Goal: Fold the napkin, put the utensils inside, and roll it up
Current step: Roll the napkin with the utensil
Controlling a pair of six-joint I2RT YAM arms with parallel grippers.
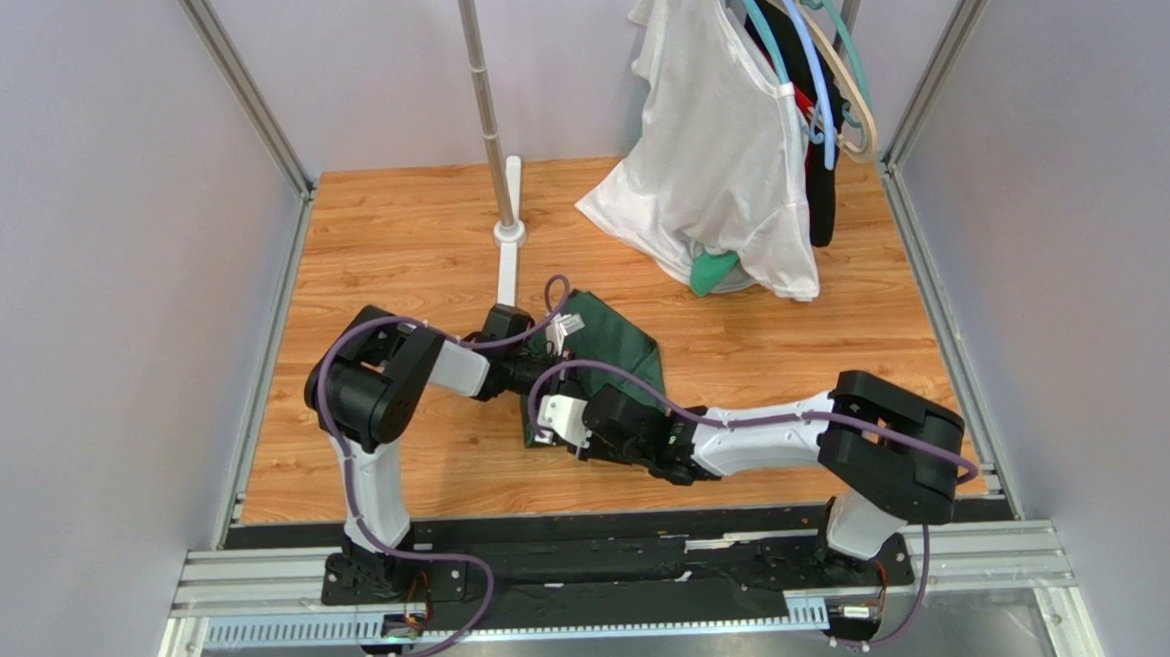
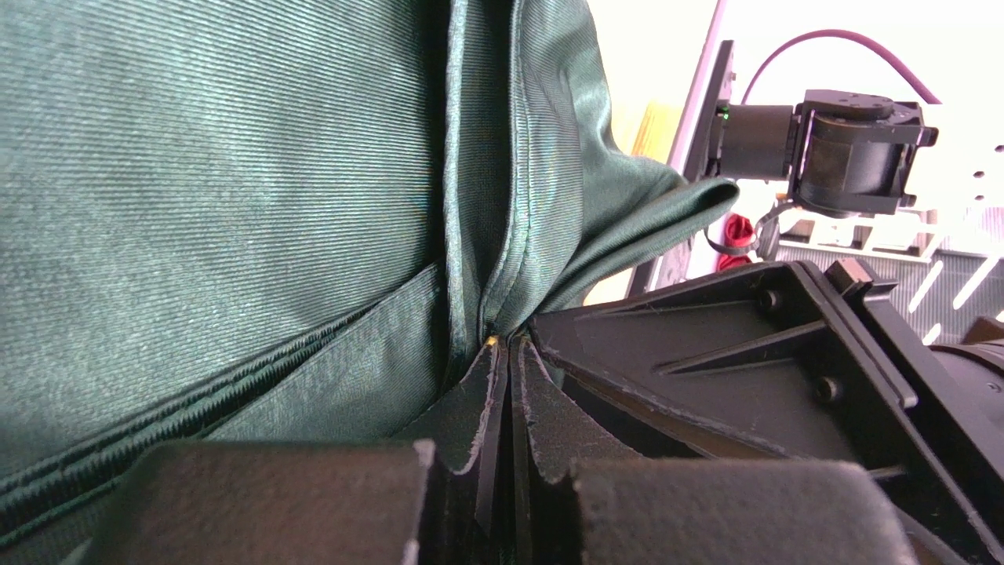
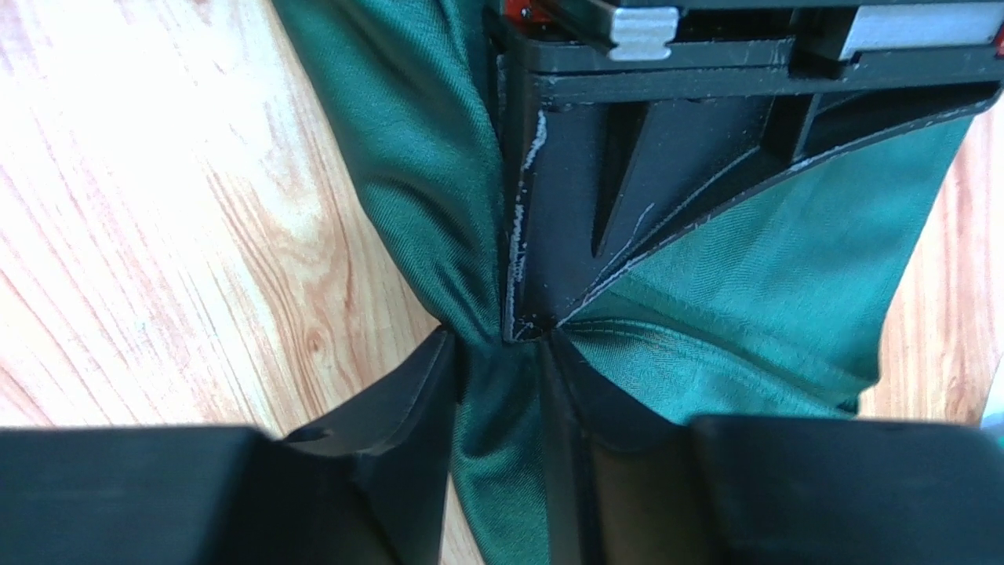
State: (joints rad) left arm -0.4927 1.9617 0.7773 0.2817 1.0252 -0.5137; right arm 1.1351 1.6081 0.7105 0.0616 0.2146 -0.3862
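L fingers: the left fingers (image 2: 489,367) are pressed together, tips meeting on a hemmed edge of the napkin (image 2: 236,177) and pinching it. From that pinch the cloth fans out ahead of the tips and to their left, w/ two stitched folds running straight away from the tips. To the right of them a loose corner of cloth droops over the black body of the other arm's hand, which sits just beside.

R fingers: the right fingers (image 3: 438,365) stand partly apart w/ a gathered bunch of the napkin (image 3: 754,294) filling the gap between them; both inner faces touch the cloth, so they are pinching it (the bunch narrows right at the tips). Beyond the tips the cloth splits into one band going up-left and a wider sheet spreading right. The L hand's black body is directly ahead, nearly touching the R tips.

From above, both arms meet at the near-left corner of the napkin (image 1: 625,345); the rest lies flat on the wooden tabletop (image 1: 392,249), on the far side of the fingers. A white garment (image 1: 718,157) hangs well beyond.
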